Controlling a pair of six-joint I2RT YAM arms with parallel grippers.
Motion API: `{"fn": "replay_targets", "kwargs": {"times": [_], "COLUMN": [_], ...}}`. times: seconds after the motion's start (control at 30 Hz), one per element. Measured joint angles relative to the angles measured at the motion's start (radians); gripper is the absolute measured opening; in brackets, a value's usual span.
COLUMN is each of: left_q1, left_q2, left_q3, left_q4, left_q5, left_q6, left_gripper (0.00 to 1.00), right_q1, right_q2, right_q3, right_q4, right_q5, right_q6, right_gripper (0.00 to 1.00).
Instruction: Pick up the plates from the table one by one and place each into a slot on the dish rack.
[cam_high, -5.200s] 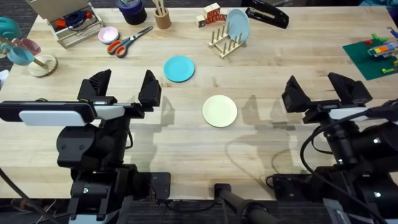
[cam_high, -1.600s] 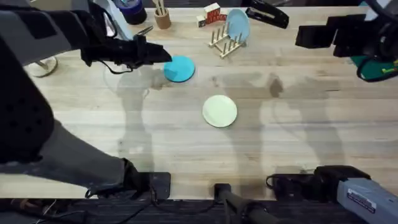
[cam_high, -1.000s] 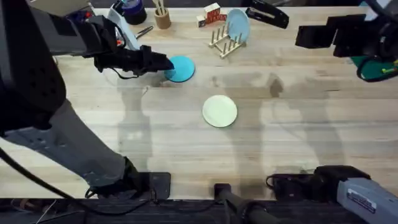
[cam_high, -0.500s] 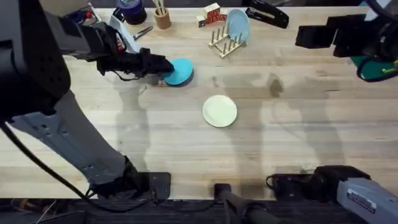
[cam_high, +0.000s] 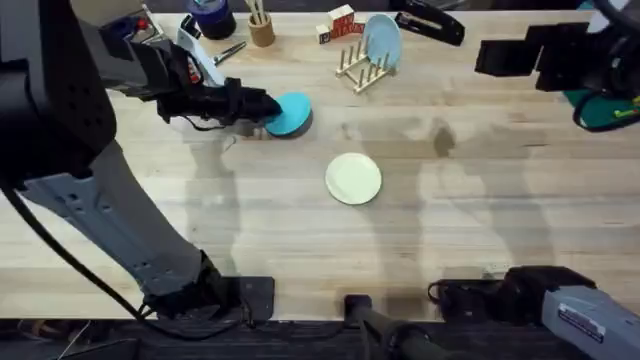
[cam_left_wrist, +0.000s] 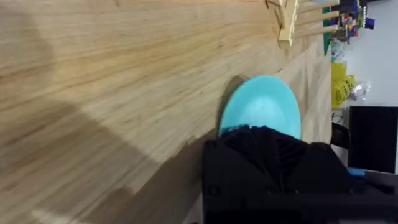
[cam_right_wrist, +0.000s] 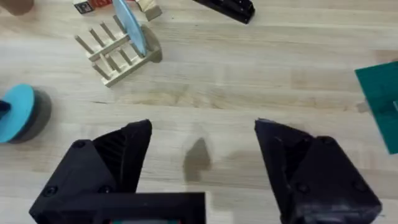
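Observation:
The turquoise plate (cam_high: 292, 114) lies on the table (cam_high: 450, 220) left of centre. Its right edge is tipped up off the wood, with a shadow under it in the right wrist view (cam_right_wrist: 15, 112). My left gripper (cam_high: 260, 107) is shut on the left rim; in the left wrist view the plate (cam_left_wrist: 261, 104) sticks out past my black fingers. The cream-yellow plate (cam_high: 353, 178) lies flat mid-table, untouched. The dish rack (cam_high: 360, 70) (cam_right_wrist: 115, 53) stands at the back with a sky-blue plate (cam_high: 383, 40) upright in it. My right gripper (cam_right_wrist: 202, 155) hovers open, high over the right side.
Behind the rack are small blocks (cam_high: 340, 22) and a black stapler (cam_high: 430, 20). A cup of sticks (cam_high: 262, 28) and scissors stand at the back left. A green mat (cam_high: 600, 110) lies at the right edge. Bare wood spreads around the cream plate.
My left arm reached from the near left to the turquoise plate, closed on its left rim and tipped the right edge up. The right arm rose earlier and has held still over the last second.

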Motion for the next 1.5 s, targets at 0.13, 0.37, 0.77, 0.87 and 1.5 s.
{"fn": "replay_targets", "kwargs": {"times": [0.13, 0.37, 0.77, 0.87, 1.5], "left_q1": [0.0, 0.0, 0.0, 0.0, 0.0], "left_q2": [0.0, 0.0, 0.0, 0.0, 0.0], "left_q3": [0.0, 0.001, 0.001, 0.001, 0.001], "left_q4": [-0.019, -0.043, -0.045, -0.045, -0.045], "left_q5": [0.002, 0.004, 0.005, 0.005, 0.005], "left_q6": [0.013, 0.034, 0.043, 0.043, 0.043], "left_gripper": [0.039, 0.039, 0.038, 0.039, 0.038], "right_q1": [0.0, 0.0, 0.11, 0.169, 0.472], "right_q2": [0.0, 0.006, 0.231, 0.291, 0.685], "right_q3": [0.0, 0.0, 0.004, 0.004, 0.005], "right_q4": [0.0, 0.0, 0.056, 0.123, 0.622], "right_q5": [-0.002, -0.143, -0.361, -0.37, -0.332], "right_q6": [0.072, 0.231, 0.343, 0.371, 0.802], "right_gripper": [0.996, 0.995, 0.995, 0.996, 0.968]}}
